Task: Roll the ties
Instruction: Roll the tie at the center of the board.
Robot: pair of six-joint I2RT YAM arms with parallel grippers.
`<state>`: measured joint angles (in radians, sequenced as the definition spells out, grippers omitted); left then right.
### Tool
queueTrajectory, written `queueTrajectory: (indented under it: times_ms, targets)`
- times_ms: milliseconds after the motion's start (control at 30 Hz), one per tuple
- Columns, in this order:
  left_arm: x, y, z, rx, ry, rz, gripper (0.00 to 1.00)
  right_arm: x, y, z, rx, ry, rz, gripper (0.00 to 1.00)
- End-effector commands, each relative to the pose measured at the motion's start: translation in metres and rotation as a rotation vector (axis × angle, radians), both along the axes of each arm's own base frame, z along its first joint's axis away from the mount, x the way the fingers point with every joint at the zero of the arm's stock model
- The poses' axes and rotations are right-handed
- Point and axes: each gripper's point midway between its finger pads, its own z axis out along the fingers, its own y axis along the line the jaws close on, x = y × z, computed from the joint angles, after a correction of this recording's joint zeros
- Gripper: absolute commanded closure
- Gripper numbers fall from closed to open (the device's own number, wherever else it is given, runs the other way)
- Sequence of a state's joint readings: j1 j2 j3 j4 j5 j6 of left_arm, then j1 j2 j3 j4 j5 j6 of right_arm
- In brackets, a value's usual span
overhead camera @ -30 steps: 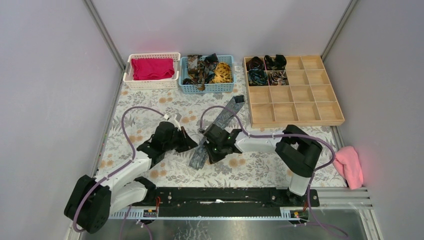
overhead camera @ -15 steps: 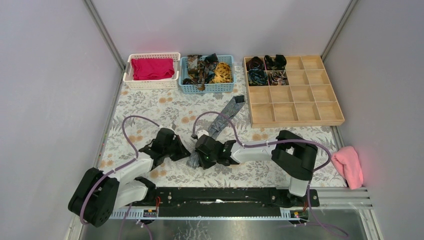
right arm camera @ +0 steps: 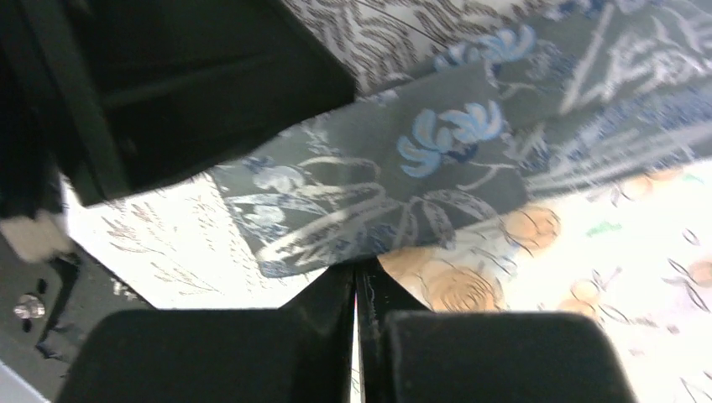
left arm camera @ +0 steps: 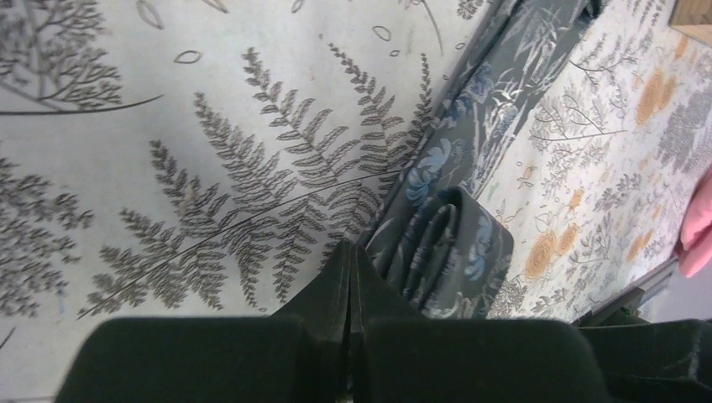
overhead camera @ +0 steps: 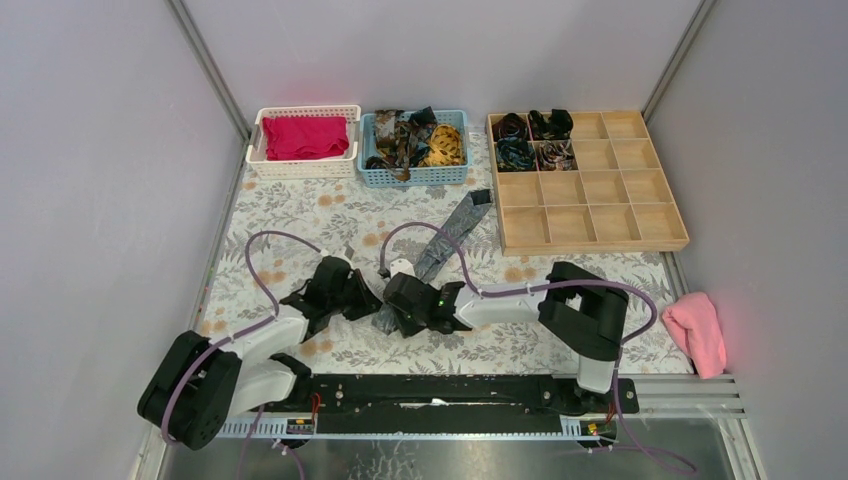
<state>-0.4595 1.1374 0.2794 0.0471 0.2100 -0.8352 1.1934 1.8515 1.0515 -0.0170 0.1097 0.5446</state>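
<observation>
One dark grey tie with a blue flower pattern (overhead camera: 446, 238) lies slantwise on the flowered table cover, its near end turned into a small flat coil (left arm camera: 449, 252). My left gripper (overhead camera: 368, 300) is shut, its tips (left arm camera: 350, 252) resting on the cover just left of the coil, with nothing between them. From the right, my right gripper (overhead camera: 390, 308) meets the same end; it is shut too, and its tips (right arm camera: 357, 273) sit at the edge of the folded tie end (right arm camera: 378, 185). Several coiled ties (overhead camera: 530, 140) fill the wooden tray's far-left compartments. Loose ties (overhead camera: 415, 138) lie piled in the blue basket.
A white basket (overhead camera: 300, 170) holding magenta cloth stands far left, beside the blue basket (overhead camera: 415, 180). The wooden compartment tray (overhead camera: 600, 215) is far right. A pink cloth (overhead camera: 697, 330) lies at the right edge. Purple cables (overhead camera: 455, 245) loop over both arms and cross the tie.
Both grippers have moved a little left, the left one also coming down. The tie's near end has bunched into a coil between them, and the right gripper now covers more of the strip.
</observation>
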Motion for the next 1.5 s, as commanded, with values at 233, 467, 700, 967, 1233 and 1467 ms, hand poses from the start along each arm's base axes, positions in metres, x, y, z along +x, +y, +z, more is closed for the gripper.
queueTrajectory:
  times_ms: [233, 467, 700, 967, 1233, 1467]
  targets:
    - [0.021, 0.042, 0.017, 0.175, -0.017, 0.166, 0.94, -0.005, -0.067, 0.051, -0.309, -0.263, -0.031, 0.71]
    - [0.037, 0.071, 0.089, 0.16, -0.209, 0.333, 0.84, -0.022, -0.036, 0.083, -0.457, -0.486, 0.089, 0.45]
    - [0.017, 0.089, 0.161, 0.109, -0.375, 0.385, 0.78, -0.026, 0.009, 0.065, -0.556, -0.587, 0.192, 0.28]
    - [0.014, 0.083, 0.163, 0.098, -0.367, 0.345, 0.82, -0.006, 0.015, 0.055, -0.667, -0.719, 0.176, 0.21]
    - [0.015, 0.083, 0.163, 0.096, -0.374, 0.343, 0.83, -0.005, 0.02, 0.053, -0.714, -0.762, 0.222, 0.18]
    - [0.015, 0.082, 0.163, 0.095, -0.371, 0.336, 0.83, -0.005, 0.028, 0.044, -0.709, -0.754, 0.247, 0.1]
